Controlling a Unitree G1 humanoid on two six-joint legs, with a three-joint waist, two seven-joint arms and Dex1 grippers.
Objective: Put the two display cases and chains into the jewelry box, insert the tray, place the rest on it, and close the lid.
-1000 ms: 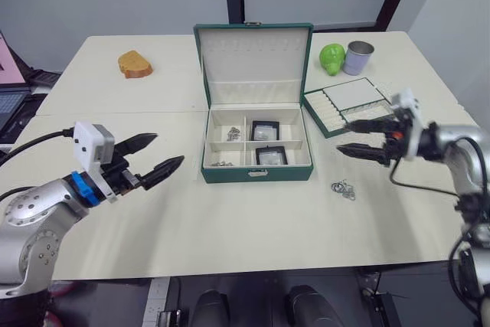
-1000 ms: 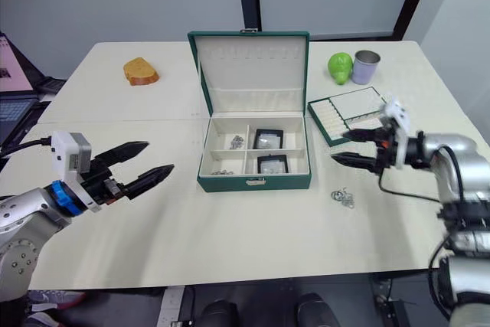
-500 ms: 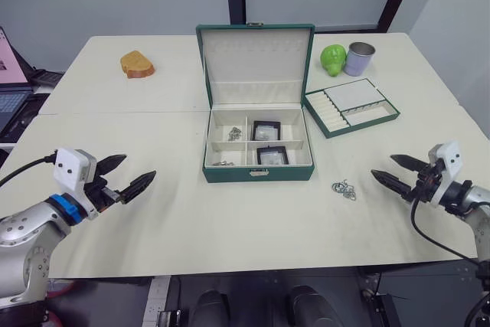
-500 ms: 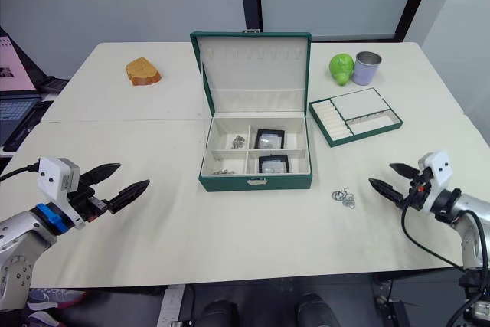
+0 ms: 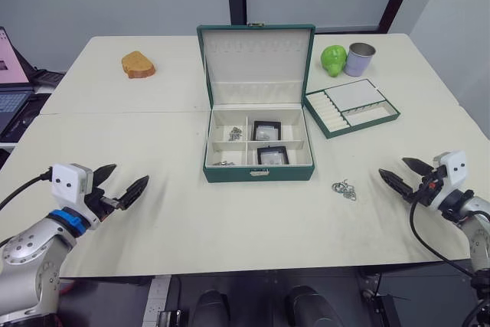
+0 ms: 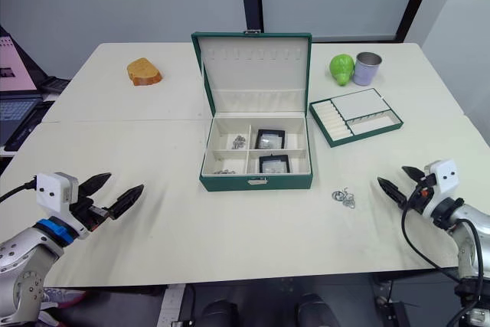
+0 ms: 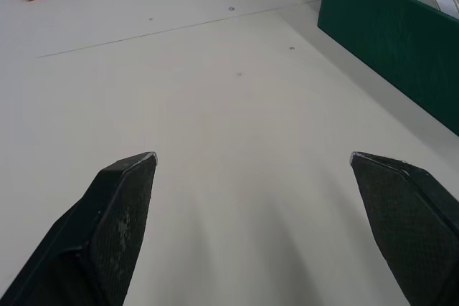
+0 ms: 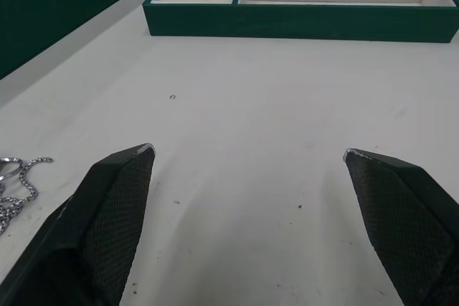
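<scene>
The dark green jewelry box point(image 5: 258, 173) stands open mid-table, its lid point(image 5: 255, 59) upright. Inside, the two display cases point(image 5: 266, 130) point(image 5: 270, 155) lie in the right compartments, and small chain heaps point(image 5: 233, 134) point(image 5: 223, 163) in the left ones. The tray point(image 5: 351, 106) rests on the table to the box's right. A tangled silvery chain point(image 5: 344, 188) lies in front of the box's right corner. My left gripper point(image 5: 129, 174) hovers open near the front left edge. My right gripper point(image 5: 393, 168) is open at the front right, a short way right of the chain point(image 8: 11, 184).
A slice of bread point(image 5: 138, 64) lies at the far left of the table. A green fruit point(image 5: 332, 59) and a grey-purple cup point(image 5: 358, 58) stand behind the tray. A laptop point(image 5: 11, 105) sits off the table's left edge.
Both arms have drawn back toward the table's front edge. The right gripper left the spot beside the tray; the left one moved left and down. Both stay open and empty.
</scene>
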